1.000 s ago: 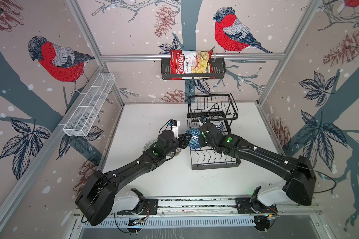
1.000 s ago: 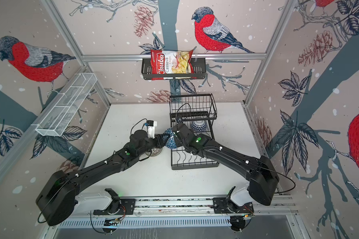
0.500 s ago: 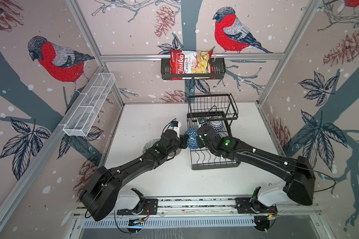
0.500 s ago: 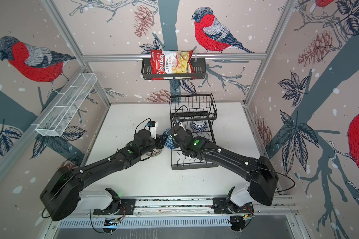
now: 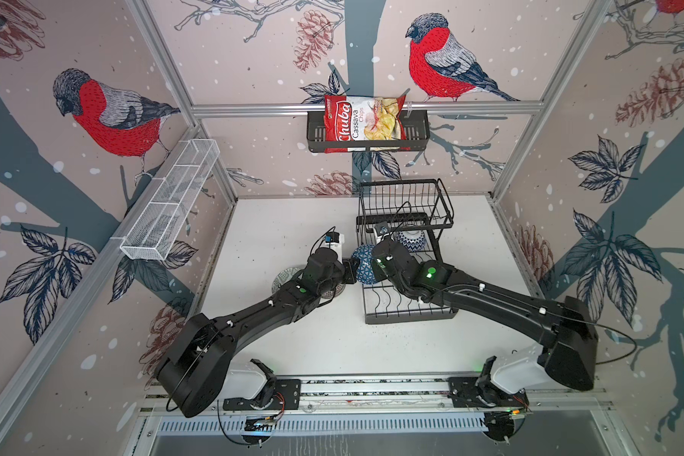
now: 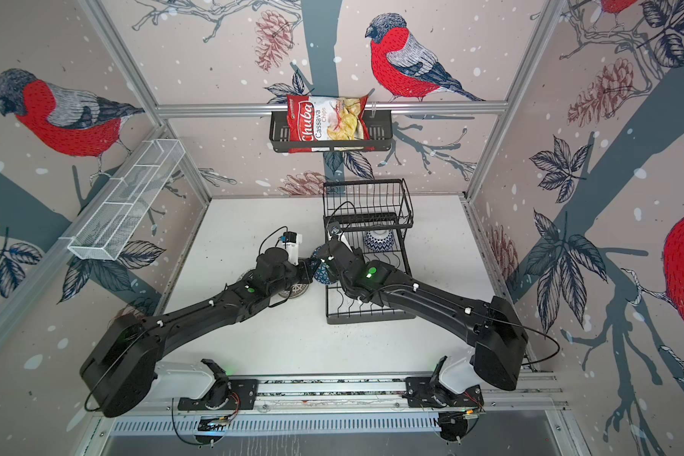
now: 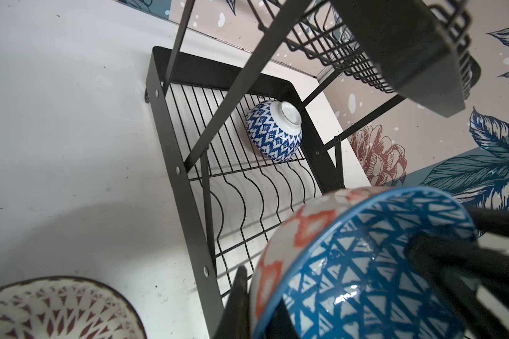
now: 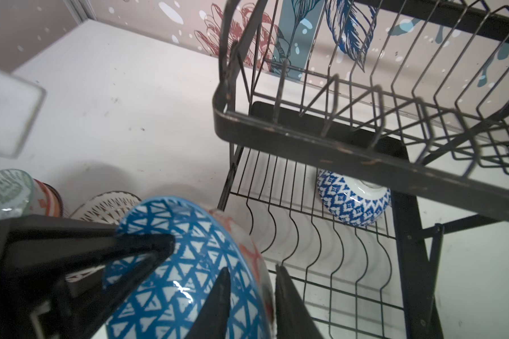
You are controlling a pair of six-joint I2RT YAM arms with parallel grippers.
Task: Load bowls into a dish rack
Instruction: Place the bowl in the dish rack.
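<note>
Blue-triangle bowl [image 5: 363,256], glossy ceramic, orange pattern outside: clamped at rim by left gripper [image 5: 352,271]; right gripper [image 8: 252,268] jaws parted astride opposite rim. I read both arms stretched, converging beside black wire dish rack [image 5: 411,318].

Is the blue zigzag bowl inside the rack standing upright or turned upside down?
Upside down: the bowl shows its white foot ring on top, and its rim lies on the lower wires of the rack.
</note>
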